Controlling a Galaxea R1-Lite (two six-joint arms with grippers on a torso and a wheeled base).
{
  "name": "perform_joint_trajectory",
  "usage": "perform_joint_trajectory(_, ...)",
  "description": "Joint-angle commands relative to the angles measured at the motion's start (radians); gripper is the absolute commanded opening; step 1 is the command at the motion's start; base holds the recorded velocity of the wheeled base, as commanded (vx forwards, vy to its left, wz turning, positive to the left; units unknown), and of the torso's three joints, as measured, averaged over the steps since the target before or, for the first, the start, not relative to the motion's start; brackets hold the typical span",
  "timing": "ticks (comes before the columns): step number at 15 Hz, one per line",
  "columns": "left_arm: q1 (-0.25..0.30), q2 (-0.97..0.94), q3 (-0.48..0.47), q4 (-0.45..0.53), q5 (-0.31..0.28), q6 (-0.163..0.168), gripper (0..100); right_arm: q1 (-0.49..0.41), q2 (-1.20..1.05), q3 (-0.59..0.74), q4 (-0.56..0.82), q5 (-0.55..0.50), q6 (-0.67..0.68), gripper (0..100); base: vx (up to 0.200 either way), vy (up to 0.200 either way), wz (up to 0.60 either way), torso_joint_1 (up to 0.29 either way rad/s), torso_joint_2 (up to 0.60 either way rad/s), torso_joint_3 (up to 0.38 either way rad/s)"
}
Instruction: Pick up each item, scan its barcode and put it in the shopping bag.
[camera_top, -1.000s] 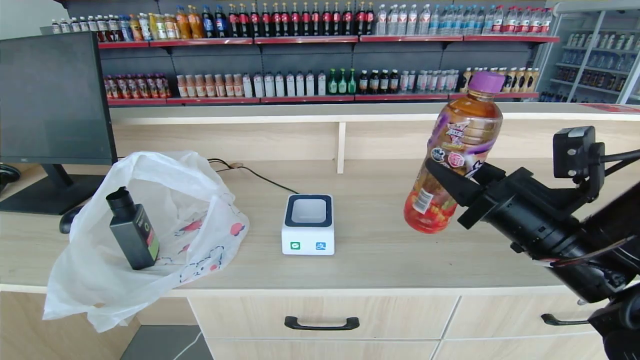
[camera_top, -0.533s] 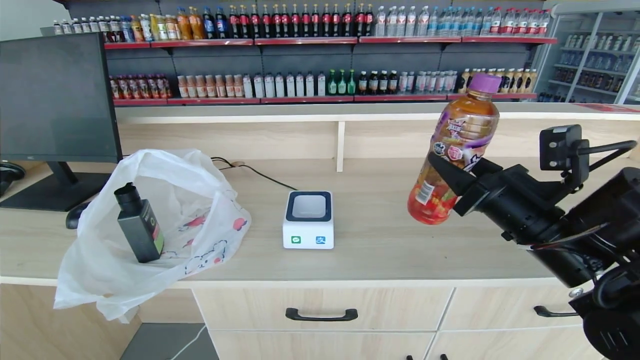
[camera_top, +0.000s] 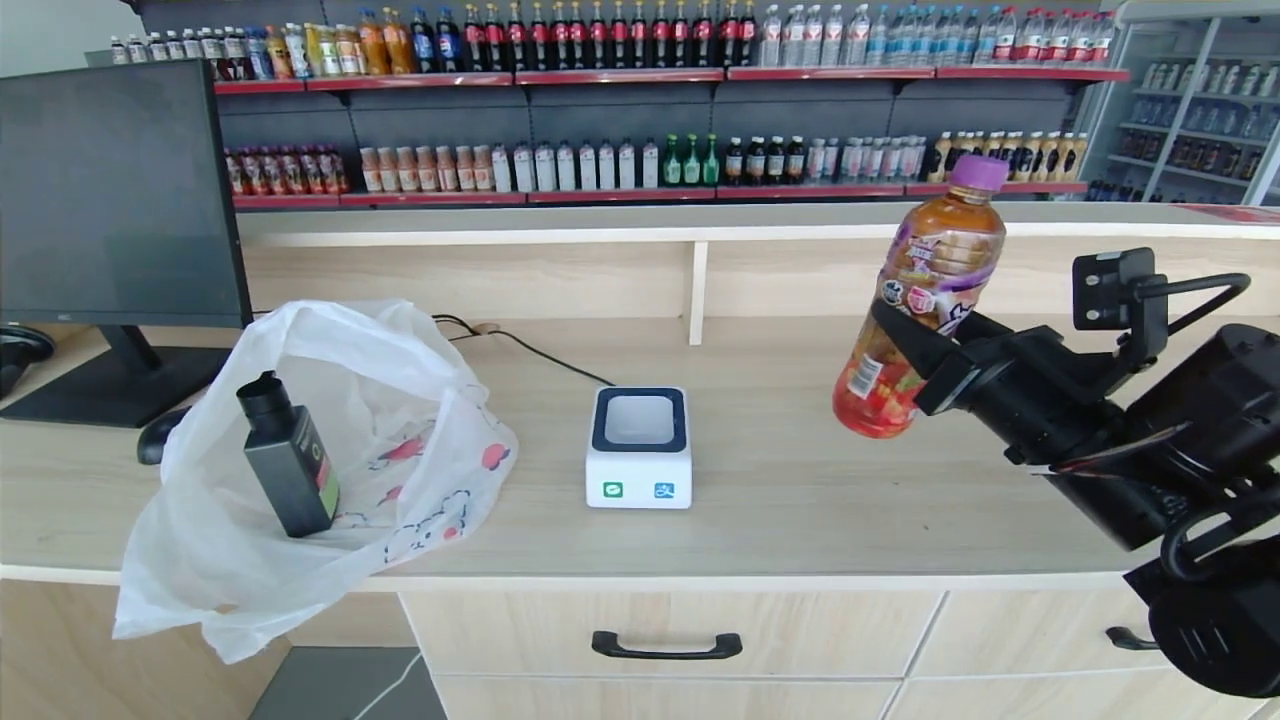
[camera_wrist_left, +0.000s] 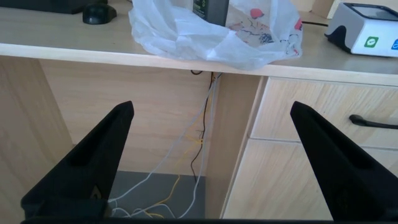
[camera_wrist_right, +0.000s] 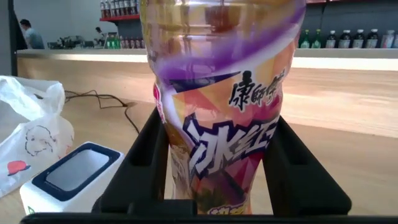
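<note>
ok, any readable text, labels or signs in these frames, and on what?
held bottle label: large brand lettering, left unquoted; barcode patch too small to read.
scanner: one green icon and one blue icon, no words.
black bottle label: too small.
shopping bag: cartoon prints, no words.
shelf bottles: too small.

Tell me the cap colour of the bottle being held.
Bottle cap is purple; best in head view.

Right wrist view: drink bottle (camera_wrist_right: 217, 112) has cap and base cut off by the frame edges. Its lower sides are hidden behind the fingers (camera_wrist_right: 140, 168) of the right gripper (camera_wrist_right: 217, 149).

Left wrist view: black bottle (camera_wrist_left: 210, 7) in the shopping bag (camera_wrist_left: 205, 37) is cut off above. Scanner (camera_wrist_left: 365, 34) is clipped at the edge.

Head view: shelf bottles (camera_top: 600, 165) are too small to identify.
</note>
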Motion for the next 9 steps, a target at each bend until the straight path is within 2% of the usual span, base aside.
perform_joint_trajectory(1,0.000,0.000,0.000,0.000,0.000,-0.001,100,-0.009,-0.007,-0.004,-0.005,0.001,0.000,0,0.000,0.200,0.00,0.017,0.02,-0.002)
perform_joint_trajectory(9,0.000,0.000,0.000,-0.002,0.000,-0.005,100,-0.034,-0.007,-0.016,-0.005,0.001,0.000,0,0.000,0.200,0.00,0.001,0.00,0.005)
